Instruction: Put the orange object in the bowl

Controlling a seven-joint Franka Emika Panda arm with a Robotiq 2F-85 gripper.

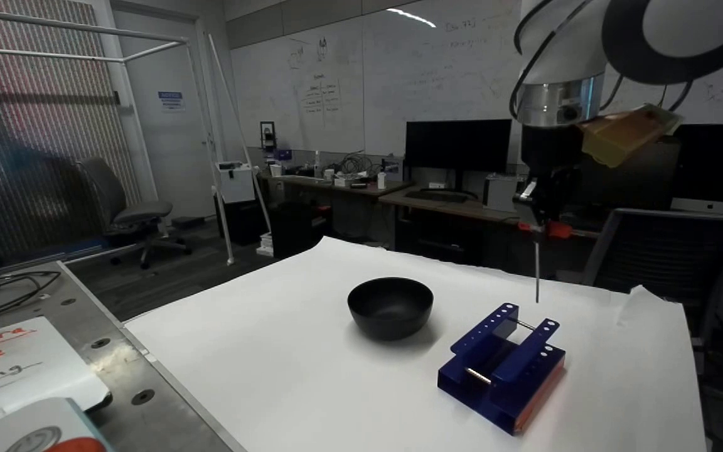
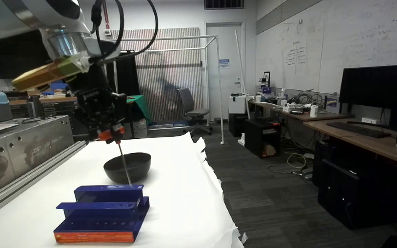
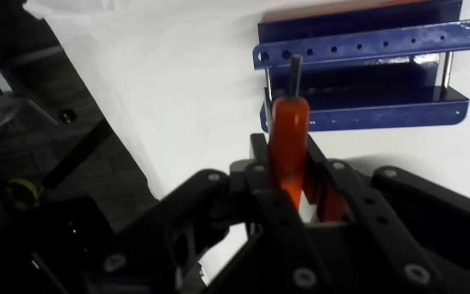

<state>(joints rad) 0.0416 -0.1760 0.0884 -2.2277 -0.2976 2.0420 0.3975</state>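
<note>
Jaws clasp our slender orange-handled tool (image 3: 290,132), metal shaft (image 1: 537,271) downward; we should carry it sideways to the round black bowl (image 1: 390,309).

Orange tool (image 3: 289,139) has a smooth orange handle (image 1: 557,230) and a thin, straight grey metal shaft (image 1: 537,270); it is clamped by the handle in mid-air, shaft pointing down, nearly vertical in an exterior view. Bowl (image 1: 390,325) is round and black, with a dark interior and a plain rim; it stands upright, mouth up, on the white sheet (image 1: 261,351), apart from the tool.
</note>
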